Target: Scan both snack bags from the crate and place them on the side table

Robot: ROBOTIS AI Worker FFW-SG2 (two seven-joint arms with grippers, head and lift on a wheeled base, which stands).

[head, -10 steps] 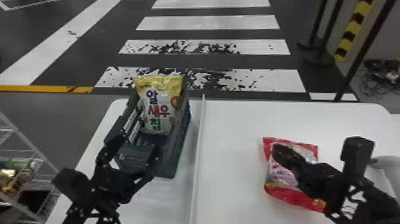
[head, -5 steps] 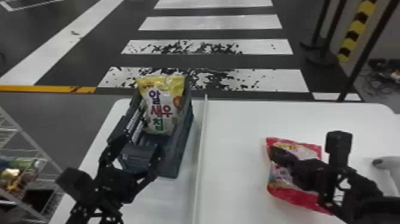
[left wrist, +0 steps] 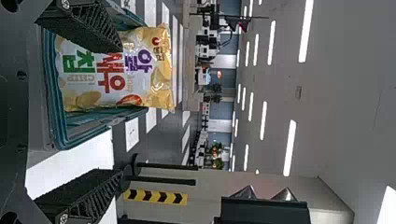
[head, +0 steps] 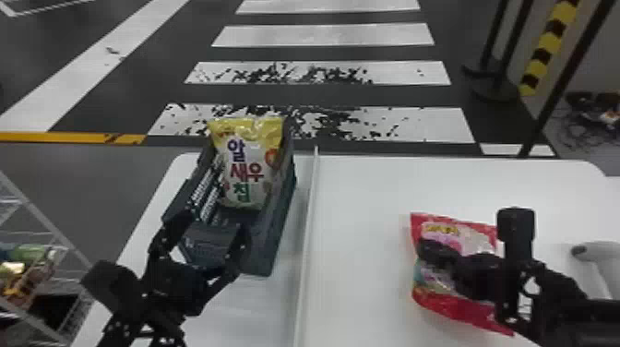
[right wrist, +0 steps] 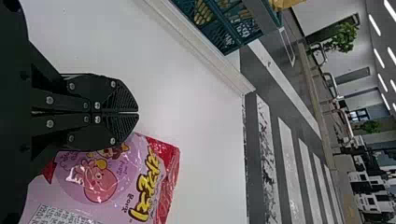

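Observation:
Near the front end of the dark crate (head: 277, 217), my left gripper (head: 201, 242) stands open. The yellow-and-white snack bag (head: 251, 166) leans upright in the crate's far part. In the left wrist view, the bag (left wrist: 140, 84) lies past the parted fingers of the left gripper (left wrist: 120, 112), touched by neither as far as I can tell. A red-and-pink snack bag (head: 443, 300) lies flat on the table, partly covered by my right gripper (head: 426, 249). The right wrist view has the right gripper (right wrist: 137, 112) shut, holding nothing, beside the pink bag (right wrist: 100, 184).
A raised white strip (head: 307, 249) divides the table (head: 364, 194) between crate and pink bag. A pale handheld scanner (head: 597, 267) lies at the right, beyond the right arm. A wire rack (head: 46, 230) stands at the left.
My right gripper and wrist have shifted a little leftward and turned slightly over the pink bag. The left gripper is nearly unchanged, and both bags have stayed in place.

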